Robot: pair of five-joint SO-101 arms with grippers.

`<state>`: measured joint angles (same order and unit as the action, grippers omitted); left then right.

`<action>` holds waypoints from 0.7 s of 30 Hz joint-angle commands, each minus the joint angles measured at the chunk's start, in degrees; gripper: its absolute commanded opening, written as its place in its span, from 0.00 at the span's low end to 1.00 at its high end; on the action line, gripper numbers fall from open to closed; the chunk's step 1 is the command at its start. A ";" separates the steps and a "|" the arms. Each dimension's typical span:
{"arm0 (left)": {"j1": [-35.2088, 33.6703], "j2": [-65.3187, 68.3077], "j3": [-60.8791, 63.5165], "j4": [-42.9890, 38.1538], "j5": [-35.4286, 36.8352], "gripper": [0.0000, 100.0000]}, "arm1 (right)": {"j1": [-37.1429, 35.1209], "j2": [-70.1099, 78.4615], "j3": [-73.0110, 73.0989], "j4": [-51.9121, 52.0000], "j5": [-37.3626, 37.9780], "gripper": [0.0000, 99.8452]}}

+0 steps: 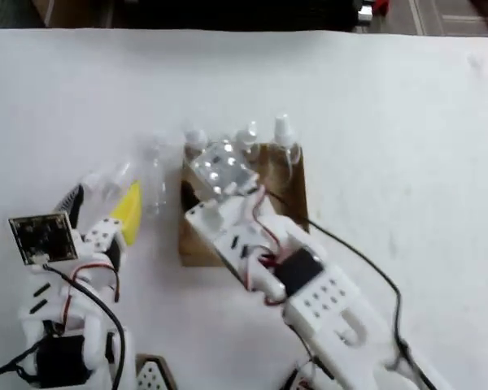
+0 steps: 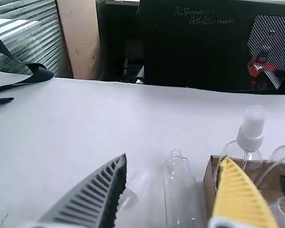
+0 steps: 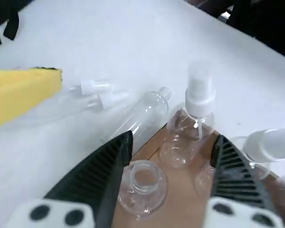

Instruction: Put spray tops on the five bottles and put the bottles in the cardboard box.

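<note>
Running this one remotely, biggest stuff first. White desk (image 1: 390, 106), with the cardboard box (image 1: 197, 248) sitting about mid-desk. My right gripper (image 3: 173, 137) hangs right over the box with its black jaws spread wide and nothing in them. My left gripper (image 2: 173, 159) is down low just beside the box, grey and yellow jaws open too, also empty.

Bottle count: I get five. Three capped bottles (image 1: 283, 130) stand along the far side of the box. One open-necked bottle (image 3: 142, 183) stands inside the box, roughly under the right jaws. One bare bottle (image 3: 140, 116) looks to be lying on its side on the desk right next to the box wall, in front of the left jaws. Loose spray tops (image 3: 96, 87): I count two, on the desk just past that bare bottle, dip tubes trailing.

So my read is three done, two to cap. My plan would be to grab a top by its head rather than the tube, keep the tube hanging straight, and have the other arm pin the bottle by its body so the neck can't wander. Clear plastic is slippery and light, so a squeeze near the shoulder seems safest. I'd go slowly near the capped ones, since they look easy to knock.
</note>
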<state>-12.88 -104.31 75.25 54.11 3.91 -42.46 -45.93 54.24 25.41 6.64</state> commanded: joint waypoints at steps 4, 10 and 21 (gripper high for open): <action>0.40 -0.04 1.85 -5.54 5.10 0.26 | 2.59 -24.66 -2.64 10.33 -4.57 0.24; -7.08 -0.04 2.29 -10.29 5.45 0.03 | 15.43 -28.26 -1.41 12.53 -4.75 0.24; -11.65 0.13 2.11 -9.76 3.08 0.03 | 31.96 -25.01 4.48 18.33 -15.03 0.24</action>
<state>-24.66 -104.04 78.86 45.76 8.66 -16.00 -70.29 55.74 44.75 -1.89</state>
